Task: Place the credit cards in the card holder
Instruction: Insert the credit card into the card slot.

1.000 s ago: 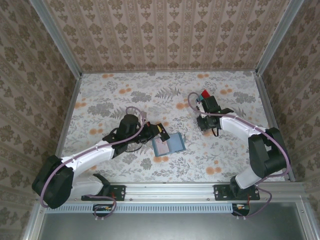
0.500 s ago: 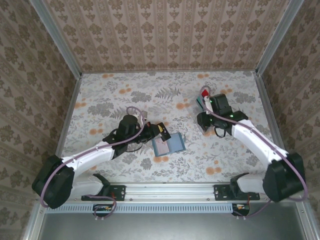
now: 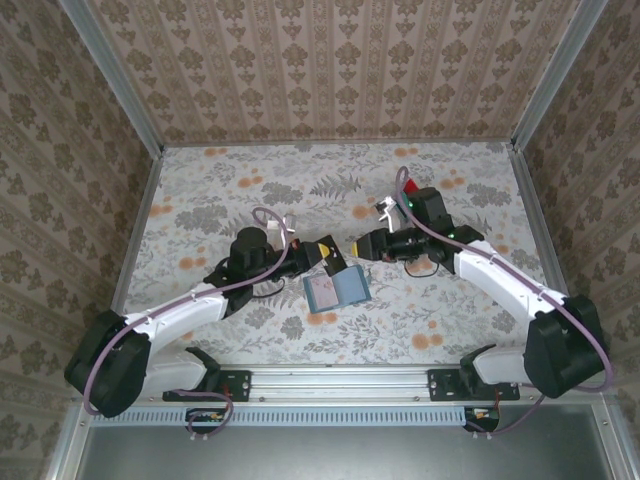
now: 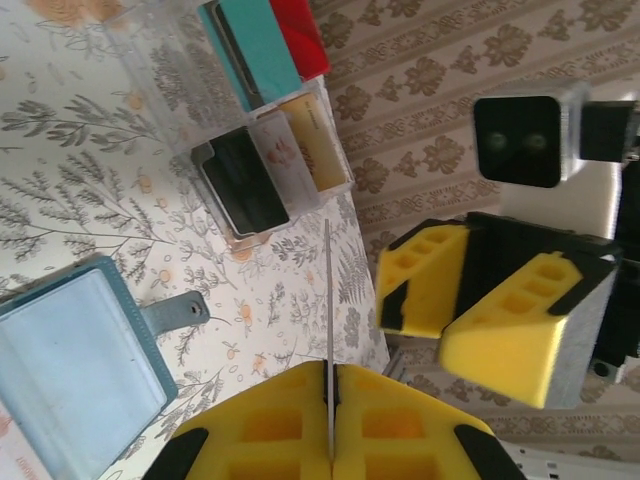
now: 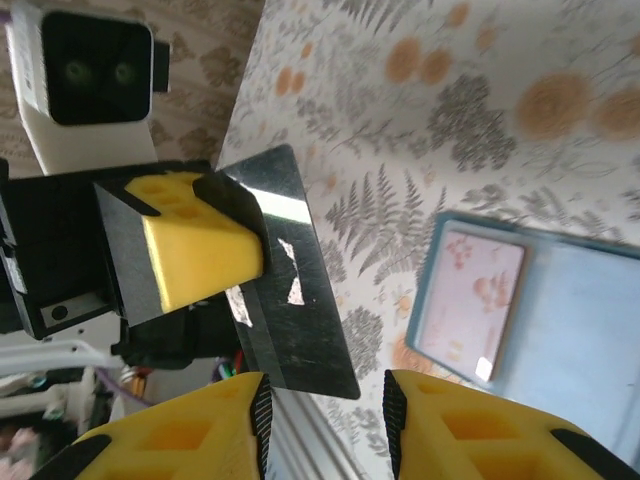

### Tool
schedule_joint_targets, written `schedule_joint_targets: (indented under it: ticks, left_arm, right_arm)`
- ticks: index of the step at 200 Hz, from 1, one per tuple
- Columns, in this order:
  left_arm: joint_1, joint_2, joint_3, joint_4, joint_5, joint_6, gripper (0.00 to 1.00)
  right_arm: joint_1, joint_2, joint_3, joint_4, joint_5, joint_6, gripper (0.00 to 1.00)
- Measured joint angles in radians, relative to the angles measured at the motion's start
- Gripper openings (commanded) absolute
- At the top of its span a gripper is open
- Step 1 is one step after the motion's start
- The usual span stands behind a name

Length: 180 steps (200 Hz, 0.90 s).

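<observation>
Count: two grippers, one card holder, one clear rack, seven cards.

Left gripper [image 3: 328, 255]: clenched on the glossy dark card [image 5: 290, 320], one yellow finger [image 5: 200, 245] pressed on its face in the right wrist view. Held above the table [image 3: 470, 300], just beyond the holder's far edge, between the two grippers.

Right gripper [image 5: 324, 405]: fingers spread, nothing gripped. Faces the left gripper, close to it. Lower edge of the dark card sits at the mouth of the gap; contact with either finger cannot be told.

Dark card, orientation: edge-on in the left wrist view, a thin straight line rising from between the closed fingers toward the rack. In the right wrist view face-on, long axis from upper left to lower right, free end pointing to the right gripper.

Card holder [image 3: 336, 289]: teal, lying open and flat on the table between the arms, nearer the bases than either gripper. Long axis roughly left to right in the top view, slightly tilted. Contains one pinkish card [image 5: 470, 300] in one half.

Clear rack [image 4: 240, 238]: five cards standing in it: teal card [image 4: 250, 50], red card [image 4: 298, 35], black card [image 4: 243, 185], white patterned card [image 4: 280, 160], tan card [image 4: 318, 140].
</observation>
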Motion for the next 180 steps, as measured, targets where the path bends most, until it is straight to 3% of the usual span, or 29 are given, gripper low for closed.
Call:
schedule_joint_targets:
  ticks: [83, 99, 110, 144, 180]
  left_arm:
    - [0.000, 0.034, 0.000, 0.108, 0.054, -0.001, 0.00]
    - [0.000, 0.046, 0.000, 0.133, 0.061, -0.009, 0.00]
    - [0.000, 0.050, 0.000, 0.138, 0.061, -0.013, 0.00]
    - [0.008, 0.051, -0.003, 0.130, 0.039, -0.027, 0.23]
    - [0.006, 0.050, -0.023, 0.128, 0.020, -0.043, 0.30]
  right_arm:
    - [0.035, 0.103, 0.015, 0.091, -0.095, 0.063, 0.37]
    - [0.035, 0.103, 0.015, 0.098, -0.094, 0.073, 0.23]
    - [0.035, 0.104, 0.016, 0.119, -0.102, 0.084, 0.20]
    - [0.029, 0.105, 0.017, 0.149, -0.116, 0.108, 0.05]
    - [0.025, 0.105, 0.001, 0.227, -0.105, 0.171, 0.00]
